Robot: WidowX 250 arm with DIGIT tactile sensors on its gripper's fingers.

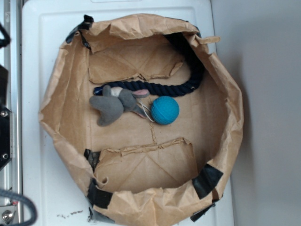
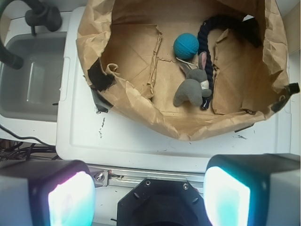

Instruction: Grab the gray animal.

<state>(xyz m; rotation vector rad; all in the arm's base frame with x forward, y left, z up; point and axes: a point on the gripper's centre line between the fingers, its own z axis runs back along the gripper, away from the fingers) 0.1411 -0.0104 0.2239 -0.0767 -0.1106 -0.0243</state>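
Exterior view looks straight down into a crumpled brown paper bag (image 1: 61, 94) with its rim rolled open, sitting on a white worktop (image 1: 37, 47). The gray animal (image 1: 115, 104) lies on the bag floor a little left of centre in the frame. A dark navy rope (image 1: 181, 84) runs just above it and curves to the upper right, and a teal ball (image 1: 164, 110) sits just beside it on the right, seemingly touching its ear or limb.

From the wrist view, the gripper (image 2: 149, 195) hangs well back from the bag, outside its near wall, its two fingers spread wide at the bottom corners of the frame with nothing between them. The toy sits upper right of centre there, the rope tight along its right side and the ball above it.

Plenty could go wrong, I think. The toy is hemmed in, so wide jaws dropping on it could catch the rope as well, or knock the ball and send it rolling. The toy is soft and flat-limbed, so a pinch on a floppy leg alone may slip out on the lift. The bag's near wall stands between gripper and toy, and a low approach could snag or crush the paper and drag the whole bag across the worktop.
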